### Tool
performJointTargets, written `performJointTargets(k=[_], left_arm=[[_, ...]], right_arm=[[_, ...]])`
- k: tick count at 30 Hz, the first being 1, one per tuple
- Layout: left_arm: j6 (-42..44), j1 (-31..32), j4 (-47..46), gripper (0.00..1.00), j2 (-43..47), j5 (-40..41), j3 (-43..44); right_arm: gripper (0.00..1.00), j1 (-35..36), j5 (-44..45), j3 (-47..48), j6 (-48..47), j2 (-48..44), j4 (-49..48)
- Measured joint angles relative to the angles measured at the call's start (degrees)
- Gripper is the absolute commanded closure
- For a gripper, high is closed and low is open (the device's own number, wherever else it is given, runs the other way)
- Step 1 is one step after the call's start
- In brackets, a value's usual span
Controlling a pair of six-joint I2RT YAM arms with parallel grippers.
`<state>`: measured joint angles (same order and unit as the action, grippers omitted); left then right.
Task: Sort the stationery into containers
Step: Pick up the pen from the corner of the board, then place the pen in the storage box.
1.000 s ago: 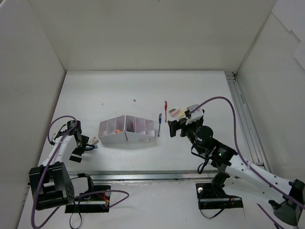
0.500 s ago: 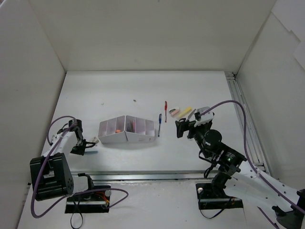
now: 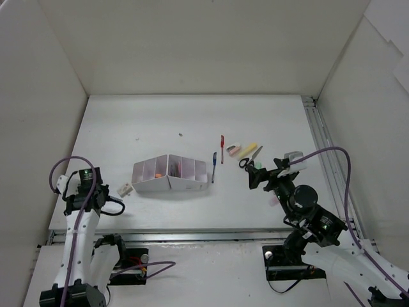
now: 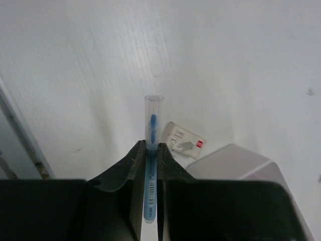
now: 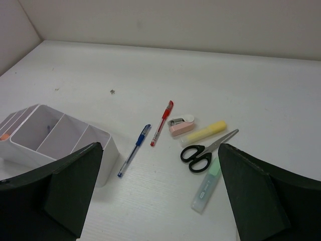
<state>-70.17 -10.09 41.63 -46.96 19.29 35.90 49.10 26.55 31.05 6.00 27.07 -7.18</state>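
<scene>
Left hand [image 4: 152, 148] is pinched tight, right hand [image 5: 160, 168] gapes wide, both arms bent.

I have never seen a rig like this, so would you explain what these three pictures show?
These are two robot arms bolted to a table's near edge. The overhead picture shows both: left arm, right arm. The other two come from cameras on each wrist, looking past that arm's own jaws. On the table lie a white compartmented organizer, a blue pen, a red pen, a small pink item, a yellow marker, black-handled scissors and a green marker. The left jaws are shut on a clear-barrelled pen; a small white labelled item lies beyond. The right jaws stand wide open, holding nothing.
</scene>
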Motion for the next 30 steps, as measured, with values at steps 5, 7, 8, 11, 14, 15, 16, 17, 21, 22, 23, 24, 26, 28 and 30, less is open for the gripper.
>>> performJointTargets(k=[5, 7, 8, 11, 14, 15, 16, 17, 21, 22, 23, 24, 26, 28, 30], left_arm=[[11.2, 1.9, -8.0, 1.0, 6.9, -7.3, 0.3], [14.9, 3.8, -12.8, 1.0, 7.7, -11.4, 1.0], [16.7, 5.5, -15.8, 1.0, 7.7, -13.1, 1.5], [22.9, 13.0, -24.4, 1.0, 6.1, -16.9, 4.7], [31.0, 23.5, -33.4, 1.0, 2.7, -17.8, 9.2], [33.9, 26.7, -36.3, 1.0, 1.5, -17.6, 10.4], [36.3, 29.3, -39.1, 1.0, 0.5, -17.6, 11.4], [39.6, 31.9, -41.6, 1.0, -0.7, -17.5, 12.2], [51.5, 40.5, -49.7, 1.0, -6.5, -16.8, 13.8], [53.8, 42.0, -51.1, 1.0, -7.9, -16.2, 13.8], [55.9, 43.5, -52.1, 1.0, -9.7, -15.0, 13.8], [57.5, 44.8, -52.6, 1.0, -11.5, -13.9, 13.8], [59.4, 46.3, -52.7, 1.0, -14.4, -11.9, 13.8], [60.0, 46.6, -53.9, 1.0, -15.7, -10.3, 12.7], [60.2, 46.6, -56.0, 1.0, -15.3, -9.3, 10.1]], right_arm=[[0.02, 0.0, -0.6, -0.3, -0.5, -1.8, 1.0], [0.02, 0.0, -0.6, -0.3, -0.8, -1.7, 1.7], [0.02, 0.0, -0.6, -0.3, -1.0, -1.5, 2.1], [0.02, 0.0, -0.2, -0.3, -1.5, -1.0, 2.8], [0.02, 0.0, 0.3, -0.3, -1.6, -0.5, 3.4], [0.02, 0.0, 0.5, -0.3, -1.6, -0.4, 3.6], [0.02, 0.0, 0.6, -0.3, -1.6, -0.3, 3.9], [0.02, 0.0, 0.8, -0.3, -1.5, -0.2, 4.3], [0.02, 0.0, 2.2, -0.3, -1.5, -0.2, 5.6], [0.02, 0.0, 2.6, -0.3, -1.5, -0.2, 5.8], [0.02, 0.0, 3.1, -0.3, -1.5, -0.2, 6.2], [0.02, 0.0, 3.5, -0.3, -1.5, -0.2, 6.4], [0.02, 0.0, 4.4, -0.2, -1.4, -0.3, 7.3], [0.02, 0.0, 5.2, -0.1, -1.3, -0.3, 7.9], [0.02, 0.0, 5.9, -0.1, -1.2, -0.3, 8.3]])
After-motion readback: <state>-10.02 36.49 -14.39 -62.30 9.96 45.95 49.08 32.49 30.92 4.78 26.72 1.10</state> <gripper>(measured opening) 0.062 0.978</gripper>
